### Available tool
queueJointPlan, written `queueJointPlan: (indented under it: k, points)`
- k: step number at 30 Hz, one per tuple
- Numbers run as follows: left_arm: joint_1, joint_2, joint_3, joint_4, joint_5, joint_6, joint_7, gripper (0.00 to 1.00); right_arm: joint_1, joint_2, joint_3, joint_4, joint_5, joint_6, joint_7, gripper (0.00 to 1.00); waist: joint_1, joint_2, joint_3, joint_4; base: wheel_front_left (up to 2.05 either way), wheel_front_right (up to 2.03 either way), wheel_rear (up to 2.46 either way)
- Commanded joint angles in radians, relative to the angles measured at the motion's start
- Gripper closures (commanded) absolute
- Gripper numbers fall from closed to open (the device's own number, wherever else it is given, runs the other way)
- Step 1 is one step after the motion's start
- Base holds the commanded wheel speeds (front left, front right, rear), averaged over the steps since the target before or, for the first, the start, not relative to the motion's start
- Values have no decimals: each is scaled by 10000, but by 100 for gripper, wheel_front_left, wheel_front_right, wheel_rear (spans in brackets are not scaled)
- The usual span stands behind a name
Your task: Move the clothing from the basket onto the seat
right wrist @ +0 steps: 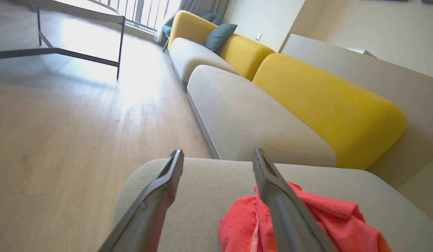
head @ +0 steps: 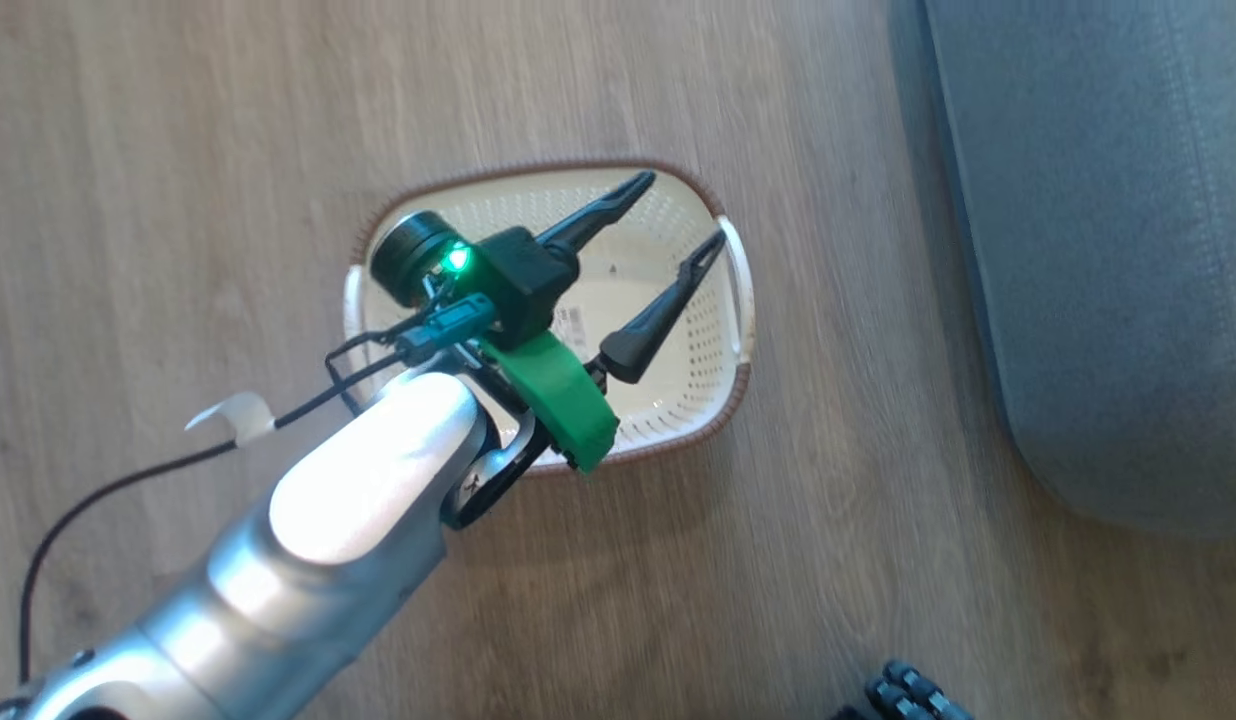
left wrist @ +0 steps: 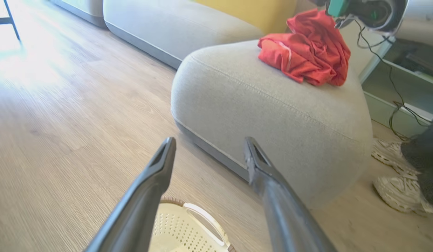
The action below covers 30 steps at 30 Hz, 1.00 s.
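Red, thin, jersey-like clothing [left wrist: 304, 52] lay bunched in one loose heap on top of the large grey fabric-upholstered seat [left wrist: 272, 115], a strip of white trim showing among its folds. Our right gripper [right wrist: 217, 153] hung just above that heap with its two long dark fingers spread wide and nothing between them. Our left gripper [head: 681, 209] hovered over the small cream-white perforated plastic basket [head: 693, 330] with the brown woven-look rim, its fingers likewise parted and empty. The basket stood on the pale wooden floor [head: 178, 150] near the seat, and as far as we could see past the arm it held only its label sticker [head: 570, 325], so we judged the task not yet done. We took the fabric to be light, soft and limp, neither fragile nor very slippery, likely to sag and trail from any grip. If it needed shifting, we thought it best to pinch a raised fold at the crest of the heap, several layers together, rather than a flat edge against the cushion.
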Motion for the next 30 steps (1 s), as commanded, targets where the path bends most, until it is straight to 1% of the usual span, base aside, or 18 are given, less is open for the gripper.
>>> queueJointPlan:
  k: [1,8,15,21,26,27,30]
  points:
    - [87,10,466,-246,-24,43,-45,0,270,-4,159,-609,198,69,-97,0,0,0,-489,349,0,0,0]
    - [858,-184,1535,-94,336,20,-47,0,1376,468,691,-2418,630,69,127,0,0,0,-1428,982,0,0,0]
    - [1752,-332,2813,184,695,71,-48,0,2837,1118,1176,-3480,798,69,374,0,0,0,-2271,1540,0,0,0]
    - [2573,-403,4065,387,1098,305,-48,0,3935,1584,1512,-3801,1002,69,261,0,0,0,-2933,1812,0,0,0]
    - [3334,-461,5173,373,1498,566,-49,0,4611,1929,1719,-3557,1170,69,163,0,0,0,-3384,1871,0,0,0]
    - [3334,-461,5173,373,1498,566,-49,0,4611,1929,1719,-3557,1170,69,163,0,0,0,-3384,1871,0,0,0]
    - [3784,-554,5826,265,1757,706,-49,0,4960,2195,1770,-3381,1428,69,61,0,0,0,-3590,1881,0,0,0]
